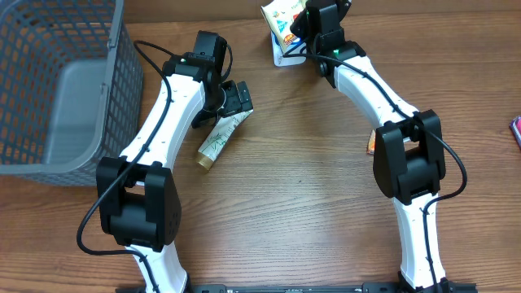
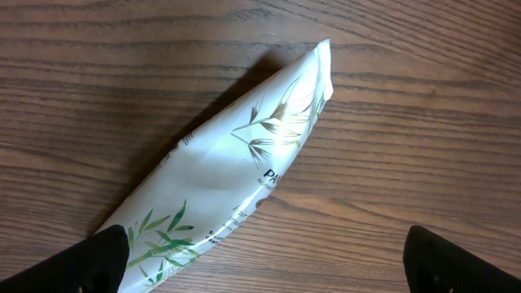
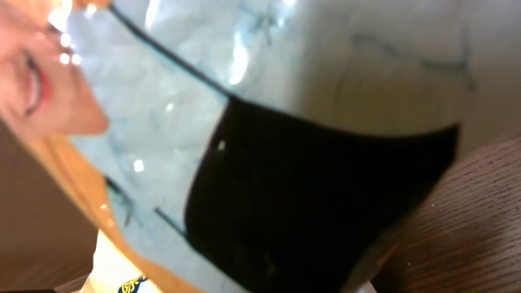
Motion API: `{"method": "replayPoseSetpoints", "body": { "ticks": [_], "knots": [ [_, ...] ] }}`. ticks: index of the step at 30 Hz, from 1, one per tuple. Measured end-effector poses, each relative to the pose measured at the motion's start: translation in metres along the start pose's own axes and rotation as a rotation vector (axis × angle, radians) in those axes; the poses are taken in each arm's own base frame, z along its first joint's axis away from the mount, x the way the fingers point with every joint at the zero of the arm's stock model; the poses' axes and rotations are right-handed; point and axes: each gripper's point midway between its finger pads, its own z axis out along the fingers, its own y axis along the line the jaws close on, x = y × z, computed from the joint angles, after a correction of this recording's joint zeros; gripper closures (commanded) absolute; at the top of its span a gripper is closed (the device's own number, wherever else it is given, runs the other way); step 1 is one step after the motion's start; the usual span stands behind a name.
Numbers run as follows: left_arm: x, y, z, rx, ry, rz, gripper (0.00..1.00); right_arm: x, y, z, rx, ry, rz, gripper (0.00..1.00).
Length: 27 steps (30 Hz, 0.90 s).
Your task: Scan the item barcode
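A white tube printed with green bamboo leaves (image 1: 218,137) lies slanted on the wooden table, its brown cap toward the front. My left gripper (image 1: 237,98) hovers over the tube's crimped end, open. In the left wrist view the tube (image 2: 236,171) runs diagonally, with one black fingertip (image 2: 98,260) over its lower end and the other far to the right; nothing is gripped. At the table's back edge my right gripper (image 1: 298,24) is shut on a white, orange and blue snack packet (image 1: 279,19). That packet (image 3: 285,89) fills the right wrist view, blurred, behind a dark finger (image 3: 317,212).
A grey mesh basket (image 1: 49,89) stands at the left. A white flat object (image 1: 285,55) lies under the held packet. A small orange item (image 1: 370,145) shows beside the right arm, and a pink object (image 1: 516,130) sits at the right edge.
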Motion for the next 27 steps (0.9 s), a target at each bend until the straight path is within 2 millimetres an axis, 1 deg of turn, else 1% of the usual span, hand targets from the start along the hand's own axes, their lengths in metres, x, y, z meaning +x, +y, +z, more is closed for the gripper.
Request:
{"method": "replayPoseSetpoints", "body": {
  "ticks": [2, 4, 5, 7, 8, 9, 10, 11, 12, 13, 14, 15, 16, 17, 18, 19, 20, 21, 22, 23, 24, 27],
  "knots": [
    [0.000, 0.000, 0.000, 0.000, 0.000, 0.000, 0.00, 0.001, -0.002, 0.000, 0.006, 0.005, -0.014, 0.96],
    [0.000, 0.000, 0.000, 0.000, 0.000, 0.000, 0.00, 0.003, -0.011, -0.001, 0.041, 0.027, -0.045, 0.96],
    [0.000, 0.000, 0.000, 0.000, 0.000, 0.000, 0.00, 0.001, -0.020, -0.002, 0.073, 0.037, -0.059, 0.96],
    [0.000, 0.000, 0.000, 0.000, 0.000, 0.000, 0.00, -0.012, -0.034, -0.011, 0.126, 0.046, -0.065, 0.96],
    [0.000, 0.000, 0.000, 0.000, 0.000, 0.000, 0.00, -0.033, -0.042, -0.023, 0.154, 0.033, -0.056, 0.96],
    [0.000, 0.000, 0.000, 0.000, 0.000, 0.000, 0.00, -0.046, -0.046, -0.030, 0.164, 0.022, -0.049, 0.96],
    [0.000, 0.000, 0.000, 0.000, 0.000, 0.000, 0.00, -0.064, -0.053, -0.042, 0.186, 0.009, -0.039, 0.96],
    [0.000, 0.000, 0.000, 0.000, 0.000, 0.000, 0.00, -0.099, -0.068, -0.067, 0.225, -0.018, -0.014, 0.96],
    [0.000, 0.000, 0.000, 0.000, -0.001, 0.000, 0.00, -0.123, -0.077, -0.084, 0.246, -0.045, 0.005, 0.96],
    [0.000, 0.000, 0.000, 0.000, 0.000, 0.000, 0.00, -0.152, -0.092, -0.107, 0.282, -0.073, 0.031, 0.96],
    [0.000, 0.000, 0.000, 0.000, 0.000, 0.000, 0.00, -0.186, -0.117, -0.138, 0.337, -0.114, 0.067, 0.96],
    [0.000, 0.000, 0.000, 0.000, -0.001, 0.000, 0.00, -0.211, -0.143, -0.165, 0.401, -0.137, 0.102, 0.96],
    [0.000, 0.000, 0.000, 0.000, 0.000, 0.000, 0.00, -0.224, -0.162, -0.181, 0.445, -0.152, 0.127, 0.96],
    [0.000, 0.000, 0.000, 0.000, 0.000, 0.000, 0.00, -0.240, -0.196, -0.204, 0.523, -0.164, 0.168, 0.96],
    [0.000, 0.000, 0.000, 0.000, -0.001, 0.000, 0.00, -0.248, -0.229, -0.219, 0.594, -0.168, 0.206, 0.96],
    [0.000, 0.000, 0.000, 0.000, 0.000, 0.000, 0.00, -0.251, -0.250, -0.226, 0.636, -0.164, 0.229, 0.96],
    [0.000, 0.000, 0.000, 0.000, -0.001, 0.000, 0.00, -0.253, -0.285, -0.233, 0.698, -0.156, 0.262, 0.96],
    [0.000, 0.000, 0.000, 0.000, 0.000, 0.000, 0.00, -0.252, -0.294, -0.233, 0.713, -0.152, 0.270, 0.96],
    [0.000, 0.000, 0.000, 0.000, 0.000, 0.000, 0.01, -0.248, -0.330, -0.233, 0.769, -0.128, 0.289, 0.96],
    [0.000, 0.000, 0.000, 0.000, 0.000, 0.000, 0.00, -0.243, -0.357, -0.228, 0.806, -0.103, 0.292, 0.96],
    [0.000, 0.000, 0.000, 0.000, 0.000, 0.000, 0.00, -0.240, -0.375, -0.223, 0.824, -0.087, 0.285, 0.96],
    [0.000, 0.000, 0.000, 0.000, 0.000, 0.000, 0.00, -0.240, -0.411, -0.210, 0.844, -0.079, 0.267, 0.96]
  ]
}}
